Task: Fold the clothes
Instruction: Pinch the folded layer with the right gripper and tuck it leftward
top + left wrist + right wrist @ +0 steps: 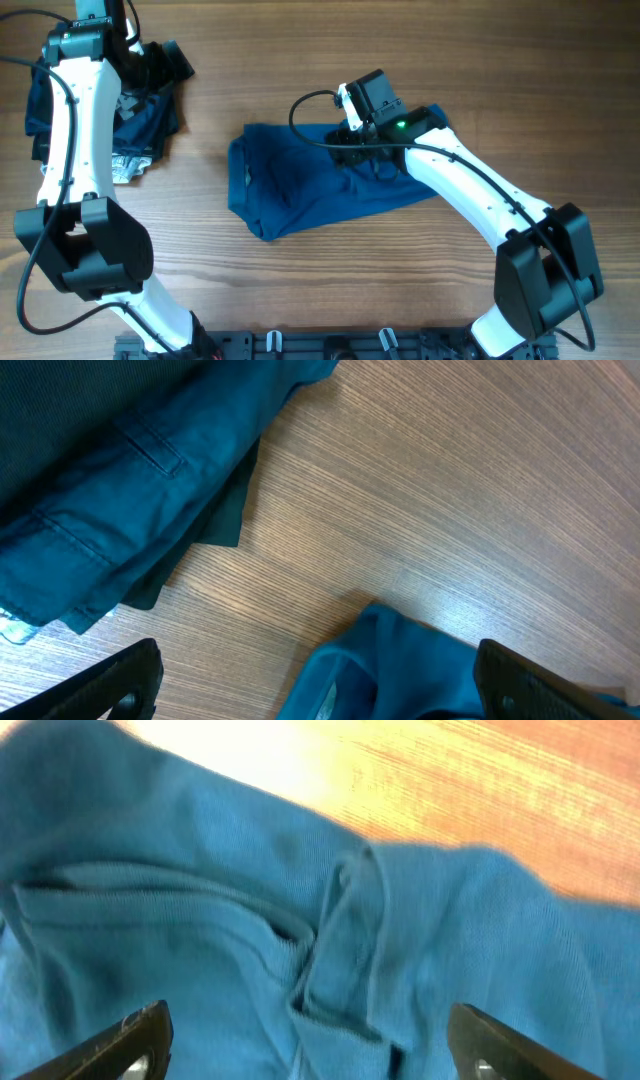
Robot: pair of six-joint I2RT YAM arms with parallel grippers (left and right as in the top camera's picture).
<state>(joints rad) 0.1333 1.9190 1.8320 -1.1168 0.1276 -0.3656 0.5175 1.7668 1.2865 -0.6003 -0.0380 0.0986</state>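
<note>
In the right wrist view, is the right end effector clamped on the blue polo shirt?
No: the right end effector has its jaws wide apart, and the polo shirt lies loose beneath them, not pinched.

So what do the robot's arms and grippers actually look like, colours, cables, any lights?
Both the left arm and the right arm have glossy white shells with bulky black joint housings. Thin black cables run along each arm in loose loops. A small green light glows near the right wrist. The gripper fingers are black, flat and tapered.
</note>
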